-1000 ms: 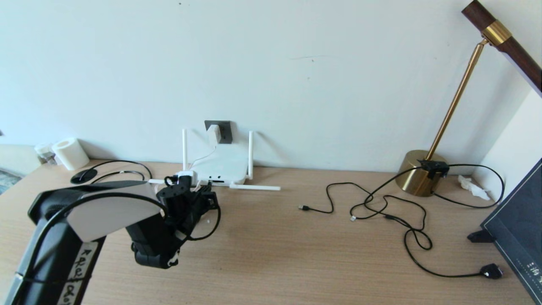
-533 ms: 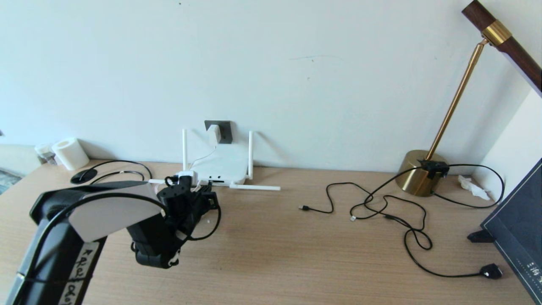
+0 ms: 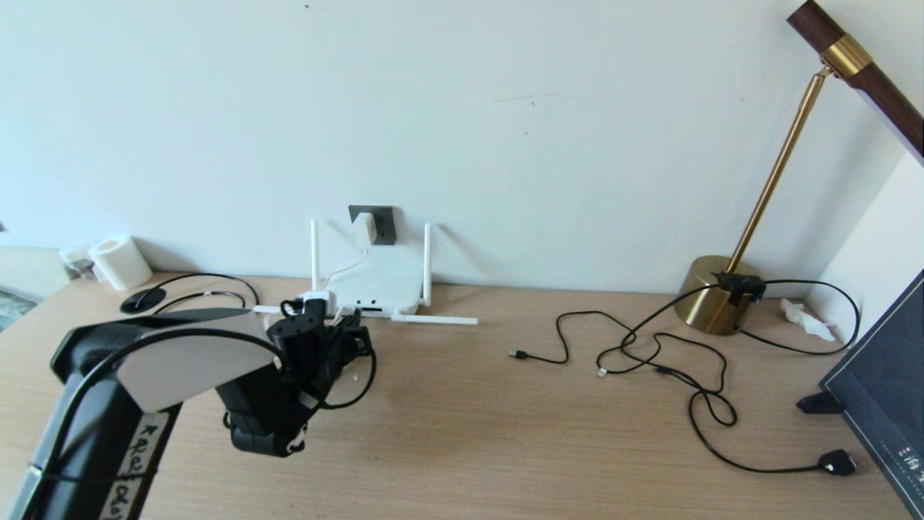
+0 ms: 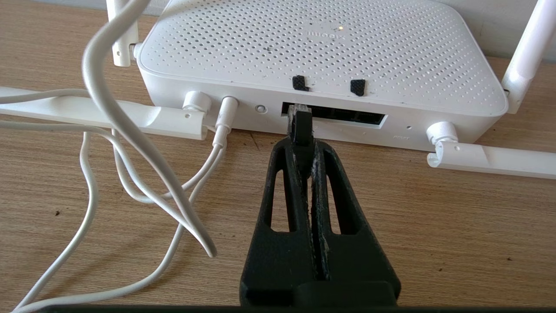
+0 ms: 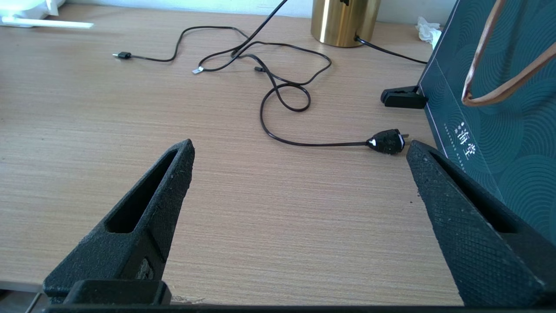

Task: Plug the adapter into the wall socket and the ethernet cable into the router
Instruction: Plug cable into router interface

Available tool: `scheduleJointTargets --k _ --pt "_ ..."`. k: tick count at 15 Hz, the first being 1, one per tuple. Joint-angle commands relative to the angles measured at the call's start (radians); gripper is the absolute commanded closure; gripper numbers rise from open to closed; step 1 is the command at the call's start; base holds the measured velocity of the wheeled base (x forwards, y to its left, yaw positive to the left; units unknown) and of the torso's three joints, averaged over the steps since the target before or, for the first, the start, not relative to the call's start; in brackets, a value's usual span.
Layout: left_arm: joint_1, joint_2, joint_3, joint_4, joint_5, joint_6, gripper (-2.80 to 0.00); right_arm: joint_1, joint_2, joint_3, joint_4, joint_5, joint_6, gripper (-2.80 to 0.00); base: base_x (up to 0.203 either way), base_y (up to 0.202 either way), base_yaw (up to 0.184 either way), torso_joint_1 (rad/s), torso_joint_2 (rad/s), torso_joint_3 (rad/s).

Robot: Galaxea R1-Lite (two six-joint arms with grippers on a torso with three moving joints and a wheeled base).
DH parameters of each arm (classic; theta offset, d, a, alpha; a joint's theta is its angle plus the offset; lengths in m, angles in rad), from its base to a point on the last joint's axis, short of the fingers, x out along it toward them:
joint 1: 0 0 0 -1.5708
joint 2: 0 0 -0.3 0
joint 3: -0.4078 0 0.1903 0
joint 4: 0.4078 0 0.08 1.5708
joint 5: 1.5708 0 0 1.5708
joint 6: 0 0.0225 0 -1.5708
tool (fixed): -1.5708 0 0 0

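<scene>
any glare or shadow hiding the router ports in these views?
Left wrist view: even light, ports on the router readable, the left gripper shut on the ethernet cable at the port strip. Head view: the left arm leaves most of the port slot in sight, bright wall washes out the router. Right wrist view: the right gripper open, soft daylight.

In the head view the left hand [image 3: 345,338] leaves most of the router's [image 3: 382,278] front port slot in sight. The ethernet cable [image 4: 300,124] is visible only at its plug; whether it sits fully in is unclear. Antennas run off the left wrist view's edges.
</scene>
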State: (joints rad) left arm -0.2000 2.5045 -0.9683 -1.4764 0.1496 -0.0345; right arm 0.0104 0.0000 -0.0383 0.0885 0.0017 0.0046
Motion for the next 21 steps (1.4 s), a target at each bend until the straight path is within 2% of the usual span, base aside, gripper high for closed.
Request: scheduleJointTargets --k 1,21 --pt "0.003 0.000 0.000 -0.009 0.001 -0.001 0.00 0.000 0.002 0.000 0.000 0.000 0.000 -2.80 0.000 0.000 0.000 0.000 0.00 0.000" --pt "0.008 0.011 -0.029 -0.002 0.001 -0.001 0.00 0.000 0.002 0.000 0.000 0.000 0.000 -2.80 0.000 0.000 0.000 0.000 0.00 0.000"
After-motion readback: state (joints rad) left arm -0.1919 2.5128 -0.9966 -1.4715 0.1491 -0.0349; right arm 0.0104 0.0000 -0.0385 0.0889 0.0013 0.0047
